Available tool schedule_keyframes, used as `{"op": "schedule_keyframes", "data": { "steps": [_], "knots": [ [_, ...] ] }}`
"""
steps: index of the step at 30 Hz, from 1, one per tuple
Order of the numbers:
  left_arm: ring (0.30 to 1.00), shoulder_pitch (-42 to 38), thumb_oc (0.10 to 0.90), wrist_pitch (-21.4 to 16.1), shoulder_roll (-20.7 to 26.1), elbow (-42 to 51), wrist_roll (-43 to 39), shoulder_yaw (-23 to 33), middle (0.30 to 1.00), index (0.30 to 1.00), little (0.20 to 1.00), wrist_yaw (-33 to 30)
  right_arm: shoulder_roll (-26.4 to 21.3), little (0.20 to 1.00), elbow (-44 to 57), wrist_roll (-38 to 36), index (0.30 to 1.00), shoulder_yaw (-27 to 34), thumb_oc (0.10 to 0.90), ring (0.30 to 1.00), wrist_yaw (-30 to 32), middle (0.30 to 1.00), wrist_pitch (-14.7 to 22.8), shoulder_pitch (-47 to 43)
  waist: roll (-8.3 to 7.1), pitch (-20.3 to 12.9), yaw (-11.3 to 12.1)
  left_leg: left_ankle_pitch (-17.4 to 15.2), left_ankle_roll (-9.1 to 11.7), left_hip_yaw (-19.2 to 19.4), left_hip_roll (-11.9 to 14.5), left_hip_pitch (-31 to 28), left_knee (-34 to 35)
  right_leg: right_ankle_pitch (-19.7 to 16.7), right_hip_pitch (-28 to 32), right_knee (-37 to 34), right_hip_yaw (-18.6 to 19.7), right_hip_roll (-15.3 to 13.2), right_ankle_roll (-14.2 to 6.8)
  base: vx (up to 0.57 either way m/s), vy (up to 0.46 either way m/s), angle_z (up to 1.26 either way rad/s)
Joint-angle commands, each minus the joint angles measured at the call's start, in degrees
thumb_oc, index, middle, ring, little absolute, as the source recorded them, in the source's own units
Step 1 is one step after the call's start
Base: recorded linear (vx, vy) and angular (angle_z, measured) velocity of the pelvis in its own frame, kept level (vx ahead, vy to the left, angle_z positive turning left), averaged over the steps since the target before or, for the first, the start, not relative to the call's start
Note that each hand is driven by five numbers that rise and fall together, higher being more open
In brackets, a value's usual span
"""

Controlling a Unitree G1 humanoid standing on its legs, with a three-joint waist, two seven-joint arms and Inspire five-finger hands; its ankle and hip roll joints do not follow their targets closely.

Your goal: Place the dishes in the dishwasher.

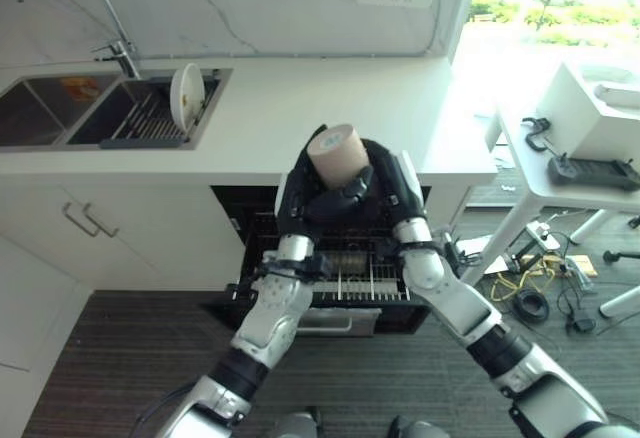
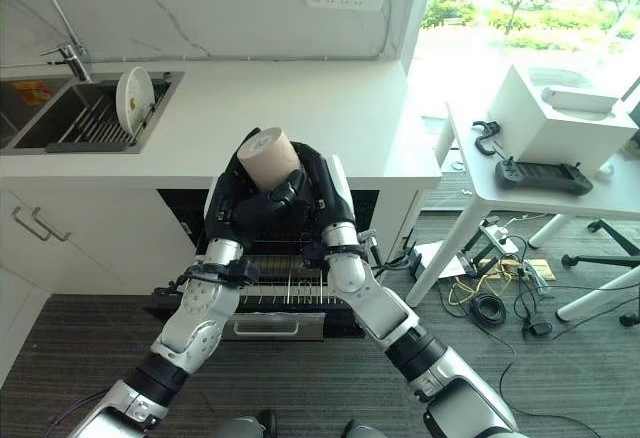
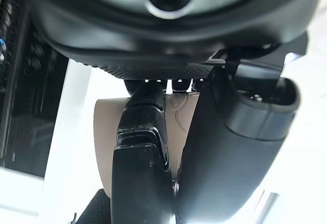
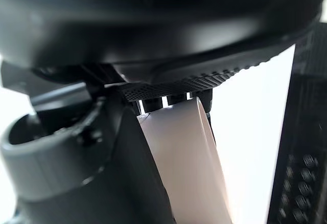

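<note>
Two hands are wrapped round one beige cup (image 1: 336, 155), so I read the job as barely begun: this cup is not in the dishwasher (image 1: 330, 278), and a white plate (image 1: 186, 92) stands on edge in the sink rack (image 1: 150, 123), far left on the counter (image 1: 300, 108).

My left hand (image 1: 300, 193) has its fingers and thumb curled against the cup's left side; in its wrist view the thumb (image 3: 140, 147) lies across the pale cup wall (image 3: 104, 132). My right hand (image 1: 395, 193) clasps the other side, fingers bent round it, and in its wrist view the cup (image 4: 184, 152) sits just past the dark fingers. Between them the cup is held up, tilted with its flat end towards the camera; I cannot tell whether that is the base or the mouth.

It hangs above the near edge of the counter, over the pulled-out wire rack (image 1: 345, 276) of the dishwasher below. That rack has a tan object in the back middle.

What I judge remains: let go with my left hand, then lift the cup away from the rack with my right. Off to the right, a white table (image 1: 560, 173) carries a box (image 1: 595, 108) and a dark controller (image 1: 590, 170), well apart from the work.
</note>
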State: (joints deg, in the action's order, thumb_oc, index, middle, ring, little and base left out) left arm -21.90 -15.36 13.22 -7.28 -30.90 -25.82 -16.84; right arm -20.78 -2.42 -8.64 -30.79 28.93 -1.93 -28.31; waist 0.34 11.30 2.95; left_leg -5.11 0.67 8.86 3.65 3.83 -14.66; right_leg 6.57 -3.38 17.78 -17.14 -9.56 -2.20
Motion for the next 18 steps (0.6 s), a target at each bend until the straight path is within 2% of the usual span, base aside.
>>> {"op": "schedule_keyframes", "data": {
  "steps": [1, 3, 6, 13, 18],
  "knots": [
    [0.900, -1.7, 0.800, -2.9, 0.3, 6.5, 6.1, -7.2, 0.900, 0.900, 0.900, 4.5, 0.0, 0.300, 8.5, 0.0, 0.300, 11.0, 0.400, 0.300, 6.0, 0.300, 9.8, -8.3, -0.02, -3.5, -0.9, -8.3, -1.1, 1.5, -0.9, -2.7, -2.5, 4.3, 3.2, -0.6, 2.6, 0.6, -2.9, -0.01, 0.035, -0.08],
    [0.900, -0.7, 0.800, -3.5, 0.8, 6.4, 5.8, -6.4, 0.900, 0.900, 0.900, 4.6, -0.6, 0.300, 8.9, 0.0, 0.300, 11.9, 0.400, 0.300, 6.1, 0.300, 10.0, -6.7, 0.07, -3.5, -1.1, -8.3, -1.1, 1.8, -0.9, -2.7, -2.5, 4.3, 3.1, -0.6, 2.8, 0.8, -2.8, -0.01, 0.019, -0.18],
    [0.900, 3.3, 0.800, -5.8, 2.3, 6.9, 7.2, -3.6, 0.900, 0.900, 0.900, 5.5, -2.0, 0.300, 7.7, -0.5, 0.300, 13.5, 0.400, 0.300, 5.3, 0.300, 12.5, -1.7, 0.22, -3.6, -1.2, -8.1, -1.0, 2.2, -0.5, -2.5, -2.5, 4.2, 2.8, -0.6, 2.9, 0.9, -2.7, 0.00, 0.005, -0.06],
    [0.900, 8.4, 0.800, -10.0, 5.6, 8.9, 9.4, 2.3, 0.900, 0.900, 0.900, 1.2, -4.3, 0.300, 9.0, 0.3, 0.300, 15.8, 0.400, 0.300, 5.2, 0.300, 15.5, 4.4, 0.29, -4.0, -0.9, -7.8, -0.8, 2.6, -0.1, -2.1, -2.5, 4.3, 2.4, -0.6, 2.6, 1.0, -2.7, 0.00, 0.016, -0.08],
    [0.900, 14.3, 0.800, -13.1, 8.0, 10.8, 10.0, 9.5, 0.900, 0.900, 0.900, -0.7, -6.0, 0.300, 10.9, 0.8, 0.300, 20.0, 0.400, 0.300, 6.9, 0.300, 17.8, 9.5, 0.10, -4.0, -0.2, -7.7, -0.8, 2.4, 0.1, -1.9, -2.5, 4.4, 2.5, -0.6, 2.2, 0.8, -2.7, 0.00, 0.003, -0.01]
  ]
}}
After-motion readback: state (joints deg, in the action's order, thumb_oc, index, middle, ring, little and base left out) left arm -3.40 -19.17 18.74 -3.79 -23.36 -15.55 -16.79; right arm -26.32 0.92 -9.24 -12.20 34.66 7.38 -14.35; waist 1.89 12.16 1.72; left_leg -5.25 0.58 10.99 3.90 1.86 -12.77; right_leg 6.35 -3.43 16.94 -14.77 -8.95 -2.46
